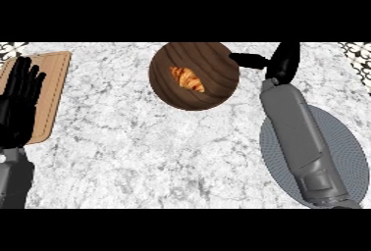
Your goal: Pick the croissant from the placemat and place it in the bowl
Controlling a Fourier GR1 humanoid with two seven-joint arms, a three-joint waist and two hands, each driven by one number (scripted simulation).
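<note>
A golden croissant (pixel 188 79) lies inside the dark wooden bowl (pixel 217 61) at the top middle of the counter. My right hand (pixel 279 60) hovers just right of the bowl's rim, thumb pointing toward the bowl, fingers relaxed and holding nothing. Under my right forearm lies the grey round placemat (pixel 348 152), with nothing showing on it. At the left edge my left hand (pixel 19 95) rests open with fingers up.
A tan wooden cutting board (pixel 56 73) lies at the far left, partly under my left hand. The counter is white-grey marble (pixel 145 157).
</note>
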